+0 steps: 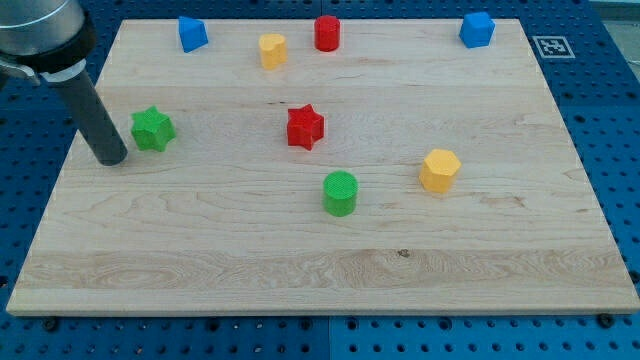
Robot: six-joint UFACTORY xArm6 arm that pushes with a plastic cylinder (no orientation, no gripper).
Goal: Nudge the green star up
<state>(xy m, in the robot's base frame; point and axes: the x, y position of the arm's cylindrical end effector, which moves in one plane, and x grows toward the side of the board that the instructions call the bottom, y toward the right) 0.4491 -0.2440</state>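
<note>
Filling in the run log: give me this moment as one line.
tip left of green star, slightly lower, close | contact: cannot tell | star at board's left | nudge up: not evident

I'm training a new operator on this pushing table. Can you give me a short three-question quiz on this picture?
1. True or false: my tip is to the view's left of the green star.
2. How many red blocks are on the board?
3. Which block is nearest the red star? A) green cylinder B) blue cube

Key: 1 true; 2 two, the red star and the red cylinder; 3 A.
</note>
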